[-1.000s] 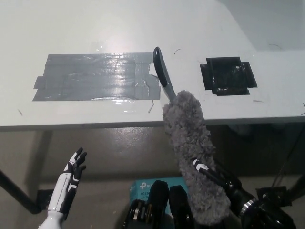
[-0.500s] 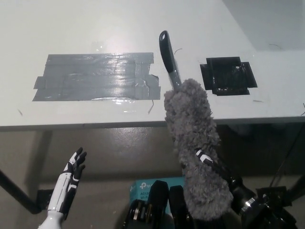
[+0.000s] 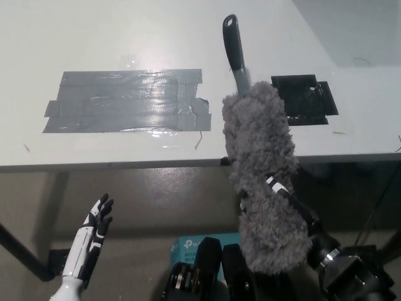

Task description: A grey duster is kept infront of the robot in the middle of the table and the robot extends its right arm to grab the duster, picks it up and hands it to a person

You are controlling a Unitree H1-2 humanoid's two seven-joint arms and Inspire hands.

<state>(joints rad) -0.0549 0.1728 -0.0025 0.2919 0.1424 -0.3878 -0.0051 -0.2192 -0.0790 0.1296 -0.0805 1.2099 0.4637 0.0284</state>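
Black, mostly hidden under grey fluff, the right hand (image 3: 285, 197) grips the grey duster (image 3: 262, 182) by its fuzzy head rather than by the handle. Only a short stretch of the hand shows through the fibres, with the arm running away to the lower right.

That grip is the weak point: soft pile can compress and slide, so the duster may twist or slip out as the arm reaches toward a person, and the long handle (image 3: 234, 50), sticking up and away over the bench (image 3: 94, 37), adds leverage against the hold.

From the hand outward, the duster's head wraps around and above it, in front of the bench's near edge, held clear of the surface. A grey tape patch (image 3: 125, 100) lies to its left, a black tape patch (image 3: 310, 100) just beside it on the right.

White, the left hand (image 3: 94, 232) rests low at the lower left, fingers apart, empty.
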